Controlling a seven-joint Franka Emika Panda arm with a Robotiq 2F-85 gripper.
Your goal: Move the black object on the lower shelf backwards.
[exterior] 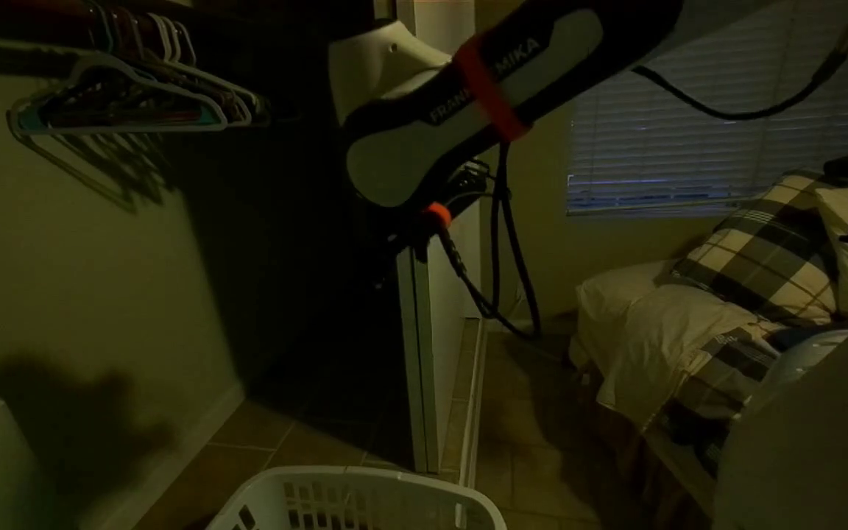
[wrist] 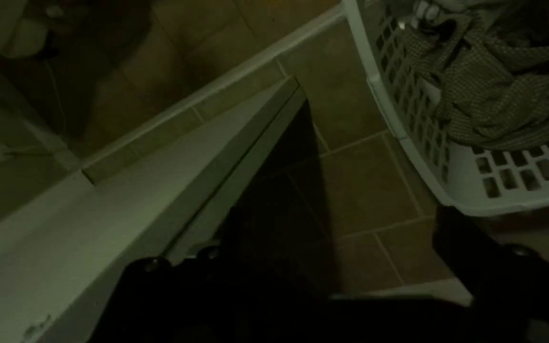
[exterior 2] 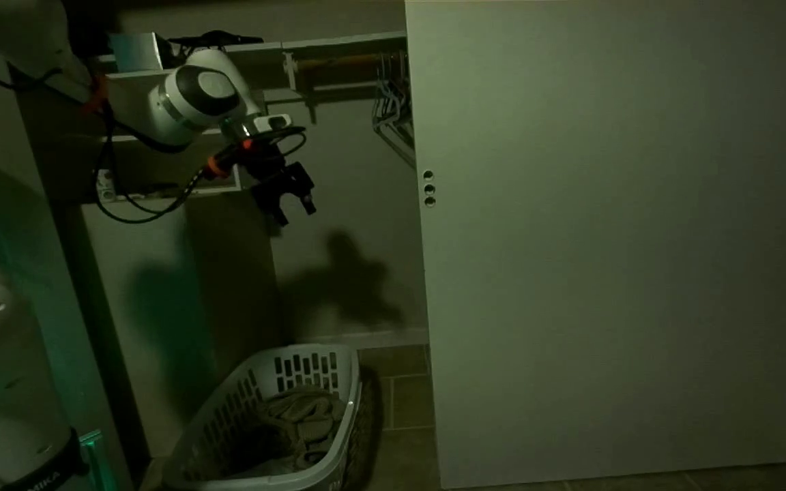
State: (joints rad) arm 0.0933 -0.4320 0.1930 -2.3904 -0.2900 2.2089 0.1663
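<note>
Wrist view: the tool (wrist: 341, 221) has its 2 jaws standing apart above the tiled floor (wrist: 370, 176), with a white laundry basket (wrist: 390, 112) of crumpled cloth (wrist: 513, 90) nearby. In an exterior view, a black object (exterior 2: 161, 187), shape unclear, lies on the lower shelf (exterior 2: 212, 192), apart from the tool. In an exterior view, clothes hangers (exterior: 122, 129) hang bunched; a plaid pillow (exterior: 770, 250) rests on the bed (exterior: 637, 302).

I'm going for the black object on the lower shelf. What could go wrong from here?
The cable crosses in front of the lower shelf in an exterior view and might snag its edge.
A pale item sits near the dimly lit black object; a sideways sweep could knock it.
The wrist view shows floor and basket, no recognizable shelf; aiming may suffer.
</note>
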